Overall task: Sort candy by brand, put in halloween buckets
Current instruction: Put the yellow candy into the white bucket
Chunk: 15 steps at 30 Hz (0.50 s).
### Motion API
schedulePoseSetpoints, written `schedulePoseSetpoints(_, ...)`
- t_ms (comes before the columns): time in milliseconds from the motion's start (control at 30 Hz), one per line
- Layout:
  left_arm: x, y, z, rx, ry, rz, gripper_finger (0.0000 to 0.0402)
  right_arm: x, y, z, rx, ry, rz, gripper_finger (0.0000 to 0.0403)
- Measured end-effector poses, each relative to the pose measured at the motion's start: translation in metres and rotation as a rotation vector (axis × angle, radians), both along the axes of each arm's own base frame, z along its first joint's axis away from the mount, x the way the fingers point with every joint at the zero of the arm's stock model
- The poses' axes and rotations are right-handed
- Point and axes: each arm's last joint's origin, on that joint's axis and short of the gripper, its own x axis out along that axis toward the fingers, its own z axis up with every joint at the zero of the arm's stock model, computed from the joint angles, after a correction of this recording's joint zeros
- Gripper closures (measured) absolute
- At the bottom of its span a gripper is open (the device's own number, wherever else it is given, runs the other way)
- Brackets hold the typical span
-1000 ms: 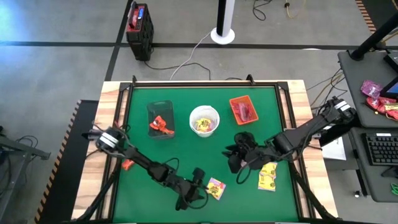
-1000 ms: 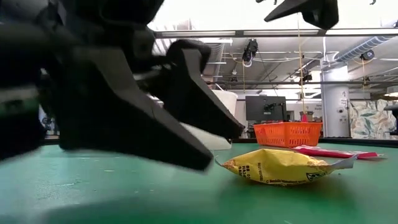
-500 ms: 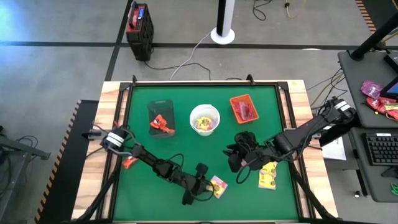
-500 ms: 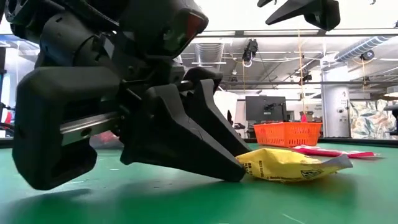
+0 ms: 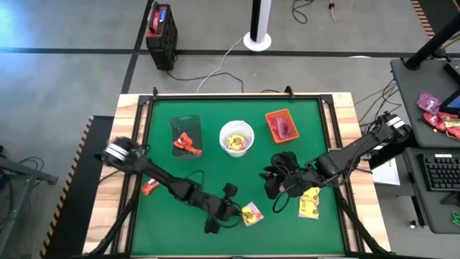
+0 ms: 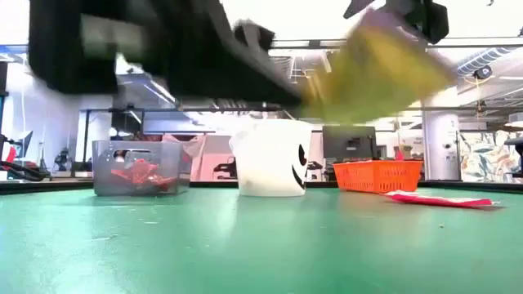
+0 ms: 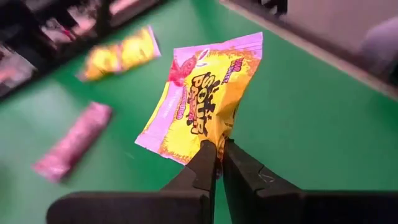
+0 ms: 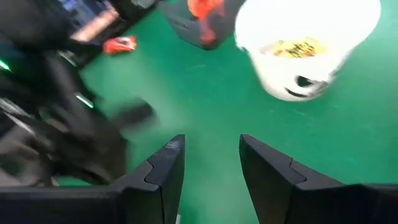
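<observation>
A: What am I looking at near the front edge of the green felt-topped table?

B: I am seeing the left gripper pinching a bright yellow and purple wrapped candy packet by its lower edge, fingers closed on the wrapper. In the low view the packet is hanging clear above the mat, blurred.

A: And the right gripper?

B: I am reading its fingers as spread apart and holding nothing; it is hovering right of centre, facing the white round bucket with a black face print.

A: Where are the containers sitting?

B: Across the back: the dark translucent rectangular tub on the left with red-orange packets inside, the white bucket in the middle with yellow packets inside, and the orange rectangular mesh tray on the right holding pink packets.

A: Any loose candy?

B: A pair of yellow packets is lying just beside the right arm, and one red-orange packet is lying at the table's left edge
</observation>
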Motion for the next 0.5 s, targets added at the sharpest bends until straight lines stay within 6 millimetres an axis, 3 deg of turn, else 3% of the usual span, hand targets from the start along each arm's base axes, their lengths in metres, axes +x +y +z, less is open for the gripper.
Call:
schedulePoseSetpoints(133,-0.026,0.013,0.043,0.032,0.010,0.005,0.0401,-0.006,-0.003,-0.002,-0.001,0.063,-0.035,0.0257)
schedulePoseSetpoints(233,-0.047,0.033,0.081,0.119,-0.008,0.111,0.0401,-0.009,-0.006,-0.005,-0.008,0.097,-0.054,0.0257)
schedulePoseSetpoints(333,-0.063,0.067,0.105,0.213,0.017,0.266,0.0401,-0.010,-0.007,-0.006,-0.034,0.105,-0.069,0.0257)
schedulePoseSetpoints(500,-0.074,0.138,0.125,0.216,0.077,0.457,0.0401,-0.009,-0.011,-0.006,-0.086,0.114,-0.070,0.0257)
